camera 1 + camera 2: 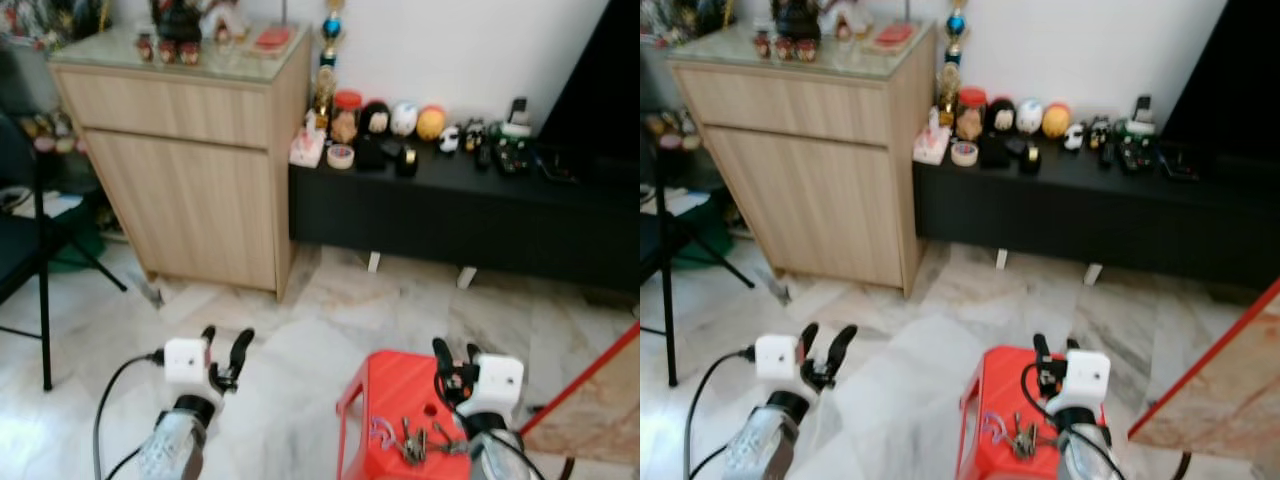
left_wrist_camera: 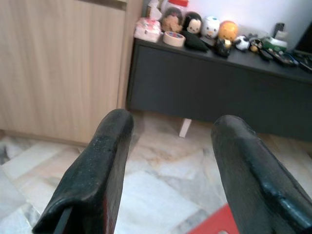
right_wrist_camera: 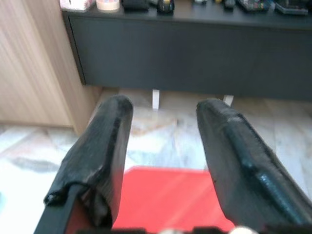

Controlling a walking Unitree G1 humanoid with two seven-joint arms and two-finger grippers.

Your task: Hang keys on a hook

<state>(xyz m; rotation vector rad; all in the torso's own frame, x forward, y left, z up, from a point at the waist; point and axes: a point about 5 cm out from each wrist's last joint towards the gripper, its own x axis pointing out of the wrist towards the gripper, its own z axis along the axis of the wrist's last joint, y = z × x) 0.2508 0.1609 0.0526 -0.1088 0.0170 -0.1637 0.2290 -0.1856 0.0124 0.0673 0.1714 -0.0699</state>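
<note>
Right gripper (image 1: 455, 352) sits above the far part of a red stool (image 1: 378, 400), fingers apart, nothing between them. Keys (image 1: 412, 441) lie loose on the stool top, nearer the robot than the fingertips and just beside the right wrist, not touching the fingers. Small round hole in the stool top just beyond the keys. Right wrist view: both black fingers (image 3: 100, 156) spread, red stool surface below them, marble floor (image 3: 165, 136) beyond.

Left gripper (image 1: 226, 347) is well to the left of the stool, over the floor, fingers also apart and empty. Black cable runs from its white wrist block back toward the robot. Left wrist view: a red stool corner (image 2: 217, 225) pokes in between the fingers.

Outward: pale marble tile floor, then a long low black TV bench (image 1: 450, 205) against the white wall. Its top carries a row of small figurines (image 1: 400, 120), a roll of tape (image 1: 340, 156), a jar with a red lid and some dark gadgets toward the right end. Light wood cabinet (image 1: 190, 150) stands touching the bench's left end, glass top with small ornaments and a red item. Trophy stands at the junction of cabinet and bench. Black chair frame (image 1: 40, 250) at far left. Red-edged board leans in at lower right. Can't pick out a hook anywhere; frames are soft.
</note>
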